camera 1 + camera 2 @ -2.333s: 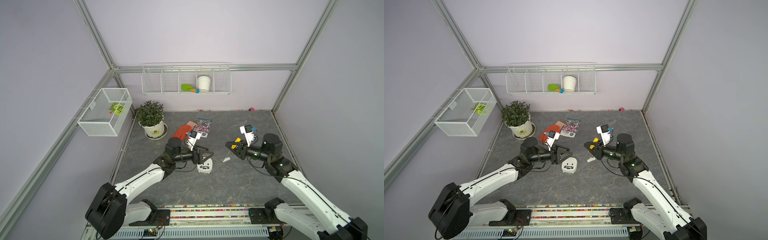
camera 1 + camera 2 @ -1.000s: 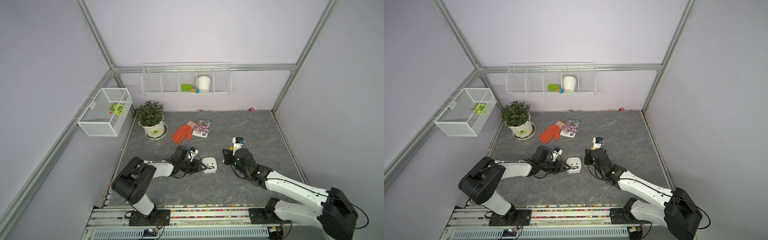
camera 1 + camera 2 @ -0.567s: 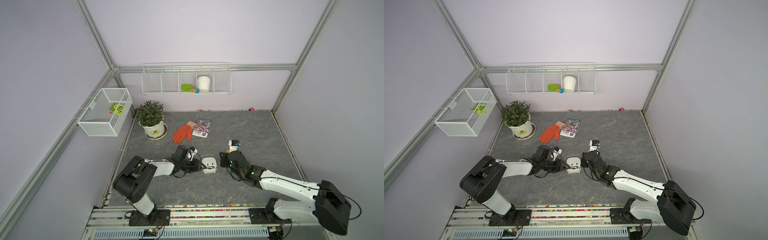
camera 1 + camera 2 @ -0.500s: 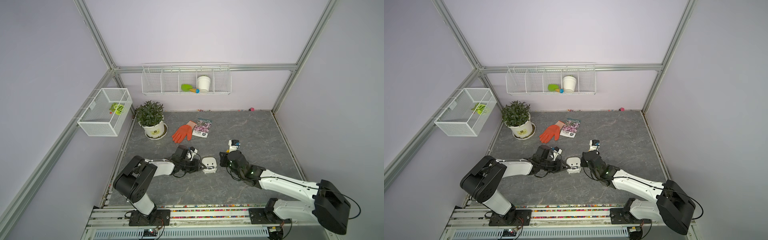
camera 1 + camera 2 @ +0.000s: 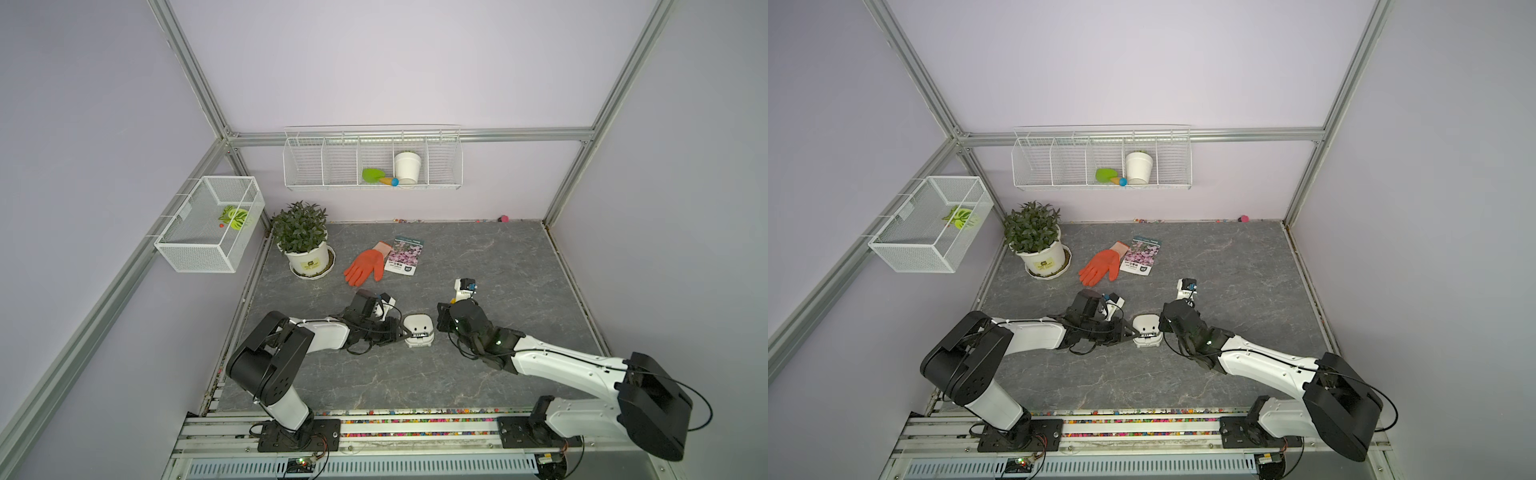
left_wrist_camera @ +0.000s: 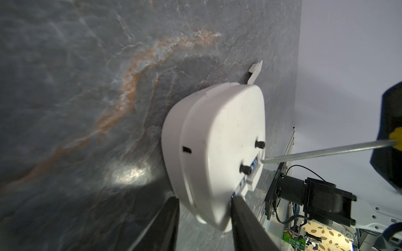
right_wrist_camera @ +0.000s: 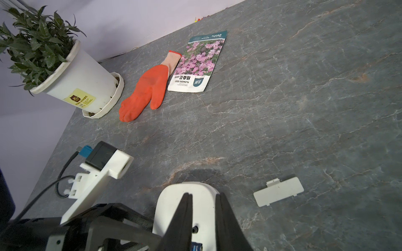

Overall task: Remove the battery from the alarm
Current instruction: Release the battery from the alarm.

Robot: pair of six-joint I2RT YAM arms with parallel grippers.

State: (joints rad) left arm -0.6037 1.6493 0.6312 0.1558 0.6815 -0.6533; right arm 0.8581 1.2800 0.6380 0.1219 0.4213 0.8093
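Grey tabletop [image 6: 87, 87], alarm [image 6: 217, 147] between left gripper [image 6: 204, 201] fingers [image 6: 169, 219], battery [image 6: 253, 167] inside it

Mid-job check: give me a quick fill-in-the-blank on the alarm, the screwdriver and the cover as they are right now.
1. The alarm lies with its ___ facing up.
2. The right hand holds a screwdriver with a ___ handle.
3. The battery sits ___ the alarm's slot.
4. The loose cover on the table is ___.
Missing words: back; yellow; inside; white.
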